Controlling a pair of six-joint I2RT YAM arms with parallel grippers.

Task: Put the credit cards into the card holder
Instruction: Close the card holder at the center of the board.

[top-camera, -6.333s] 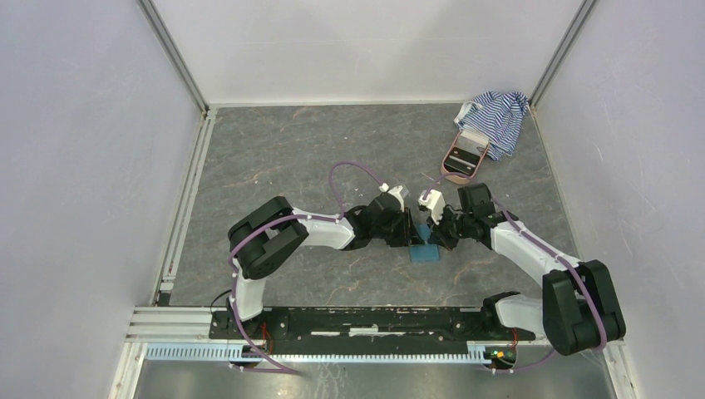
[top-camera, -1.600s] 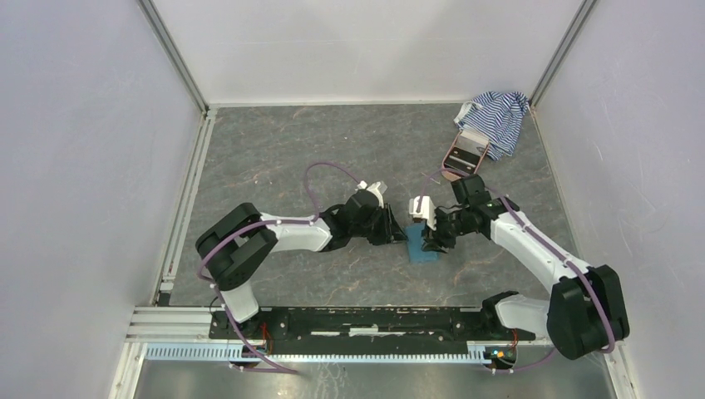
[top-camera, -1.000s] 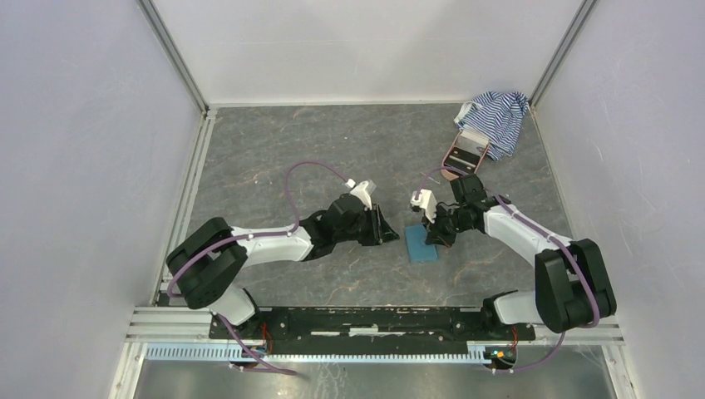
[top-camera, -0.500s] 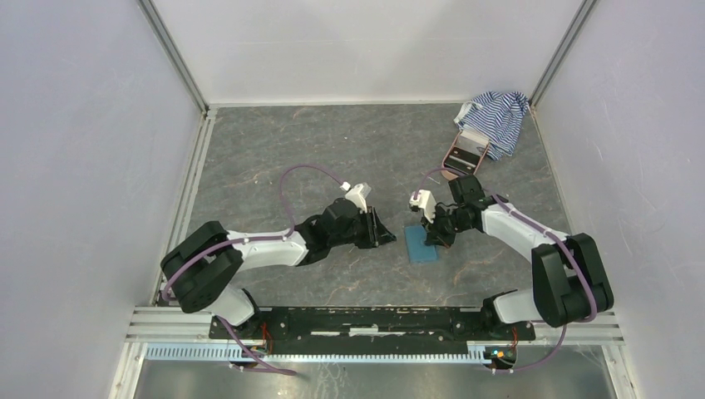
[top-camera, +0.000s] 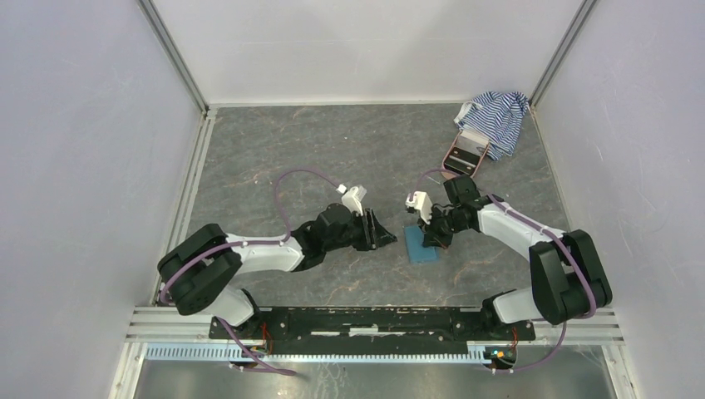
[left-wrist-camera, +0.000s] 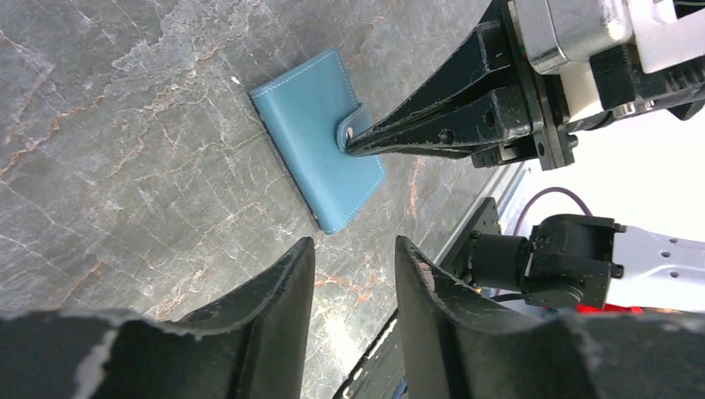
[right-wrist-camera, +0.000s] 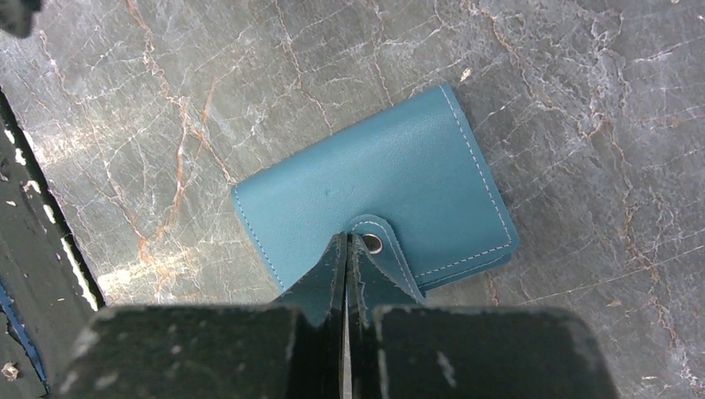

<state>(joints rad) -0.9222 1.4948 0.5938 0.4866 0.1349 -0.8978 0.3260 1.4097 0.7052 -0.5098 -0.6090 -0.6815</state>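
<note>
Pulled back since a second ago, the left fingers (top-camera: 385, 239) sit just left of the card holder (top-camera: 422, 247) in the top view, apart from it. The right fingers (top-camera: 432, 238) meet its right edge, and it lies flat on the grey marbled counter (top-camera: 291, 150). The left wrist view shows a closed teal-blue wallet with pale stitching; the left fingers stand parted, holding nothing. In the right wrist view the right fingers are pressed together, tips at the snap tab (right-wrist-camera: 372, 243); whether they pinch it, I cannot tell.
</note>
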